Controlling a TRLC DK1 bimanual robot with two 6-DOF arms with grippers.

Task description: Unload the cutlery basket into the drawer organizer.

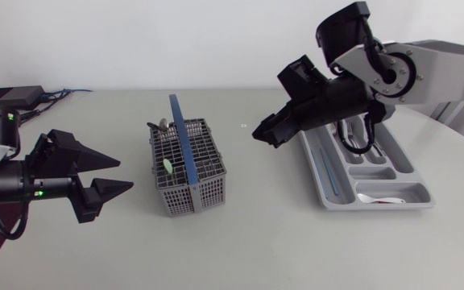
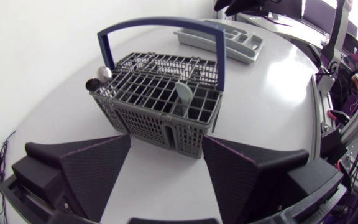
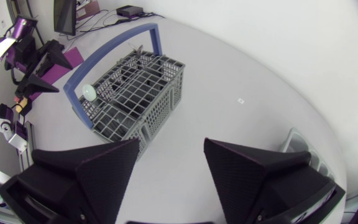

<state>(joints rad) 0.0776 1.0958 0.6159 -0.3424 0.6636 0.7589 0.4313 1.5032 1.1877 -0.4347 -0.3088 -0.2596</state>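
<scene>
The basket point(image 1: 185, 165), grey mesh under a blue handle point(image 1: 182, 133), is set mid-table, with bare table point(image 1: 240, 234) on every side. A pale spoon point(image 1: 167, 167) is stood in it. The organizer point(image 1: 417, 192) is placed well apart. Both the left gripper point(image 1: 124, 175) and the right gripper point(image 1: 263, 135) are spread wide, and nothing is gripped.

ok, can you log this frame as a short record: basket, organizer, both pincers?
cutlery basket: mid-table, blue handle up, pale green utensil and a metal piece inside
drawer organizer: to the basket's right, holds white spoon, blue item in long slot
left pincer: open, empty, beside basket
right pincer: open, empty, above table between basket and organizer
</scene>
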